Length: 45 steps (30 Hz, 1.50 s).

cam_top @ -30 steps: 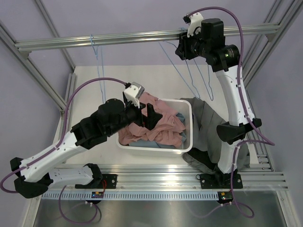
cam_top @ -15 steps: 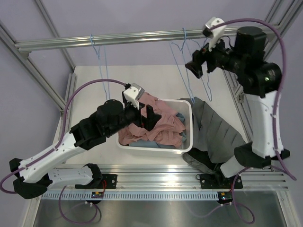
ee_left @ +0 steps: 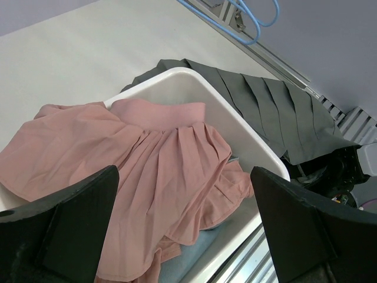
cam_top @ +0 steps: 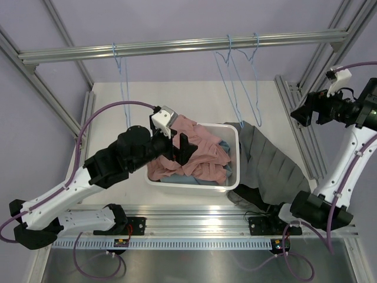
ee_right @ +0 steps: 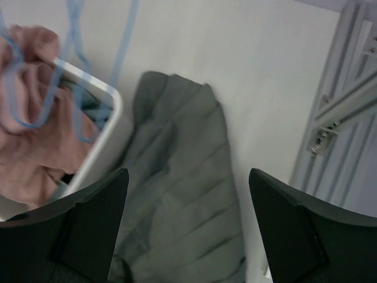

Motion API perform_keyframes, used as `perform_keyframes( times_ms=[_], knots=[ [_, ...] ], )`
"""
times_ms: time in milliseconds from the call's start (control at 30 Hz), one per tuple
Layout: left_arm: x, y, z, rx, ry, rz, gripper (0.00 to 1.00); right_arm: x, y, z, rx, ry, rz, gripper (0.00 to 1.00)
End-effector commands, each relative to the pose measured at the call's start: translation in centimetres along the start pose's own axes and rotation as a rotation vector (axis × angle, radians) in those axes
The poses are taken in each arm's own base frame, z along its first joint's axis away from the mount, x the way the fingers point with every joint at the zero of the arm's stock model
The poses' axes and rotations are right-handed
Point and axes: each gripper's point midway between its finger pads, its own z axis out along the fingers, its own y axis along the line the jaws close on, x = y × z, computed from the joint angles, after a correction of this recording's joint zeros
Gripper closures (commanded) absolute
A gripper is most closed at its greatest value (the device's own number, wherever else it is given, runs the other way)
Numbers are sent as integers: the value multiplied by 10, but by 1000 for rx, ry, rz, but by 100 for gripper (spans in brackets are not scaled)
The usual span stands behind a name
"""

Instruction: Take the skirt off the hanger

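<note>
1. Grey skirt (cam_top: 268,165) lies on the table (cam_top: 177,100), just right of the bin (cam_top: 234,177), its near edge against the bin wall. No hanger is on it. The blue hangers (cam_top: 229,46) hang bare from the rail (cam_top: 177,46).
2. Right gripper (cam_top: 306,112): high at the right side, well above the skirt, fingers wide apart, holding nothing.
3. Left gripper (cam_top: 184,148): over the pink skirt (cam_top: 200,150) in the bin, fingers wide apart, empty.
4. My read: removal looks done, and the step in hand is clearing out.
5. Take the right arm outward and low, not through the hangers, since thin wire snags.
6. Don't dip the left arm; its spread fingers could catch pink cloth.
</note>
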Motion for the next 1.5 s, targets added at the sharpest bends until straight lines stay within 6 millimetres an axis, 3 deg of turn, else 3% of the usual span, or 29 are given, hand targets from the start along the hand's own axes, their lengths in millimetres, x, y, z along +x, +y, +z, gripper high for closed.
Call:
perform_keyframes(
  times_ms=[0,33,67,100,133,200,300,333,467,600,800,1000,1100,1200,1233,1333,1367,1467],
  knots=[
    [-6,-7,-4,41,-43,-17,1,81,14,-11,-137,182,71,10],
    [-6,-7,-4,42,-44,-15,1,98,14,-11,-147,216,7,10],
    [-5,-8,-4,47,-43,-11,1,132,23,-10,-179,277,-44,9],
    [-3,-7,-3,48,-42,-7,1,148,22,-7,-223,297,-219,9],
    [-3,-7,-4,48,-43,-1,1,174,31,-4,-276,332,-230,9],
    [-1,-9,-3,58,-34,10,1,190,37,-3,-315,352,-311,8],
    [-2,-9,-3,61,-32,20,1,211,60,2,-405,382,-324,8],
    [-2,-9,-2,62,-32,18,1,225,77,6,-481,411,-341,7],
    [2,-11,1,64,-20,8,1,254,114,19,-569,446,-447,7],
    [1,-13,3,70,-21,-14,1,274,129,27,-584,465,-508,4],
    [2,-15,2,76,-20,-29,1,285,145,42,-611,476,-605,2],
    [0,-13,-1,69,-34,-47,1,298,139,83,-479,513,-671,3],
    [-2,-14,-3,73,-46,-53,1,297,125,94,-409,522,-696,12],
    [-3,-14,-1,76,-51,-55,1,292,111,107,-320,500,-736,28],
    [-3,-15,0,79,-52,-55,1,290,105,108,-291,501,-747,39],
    [-3,-18,3,90,-52,-58,1,287,98,113,-226,485,-742,51],
    [-4,-20,4,96,-56,-55,1,288,98,112,-224,487,-730,68],
    [-4,-26,7,120,-64,-47,1,287,103,105,-238,490,-705,92]
  ],
)
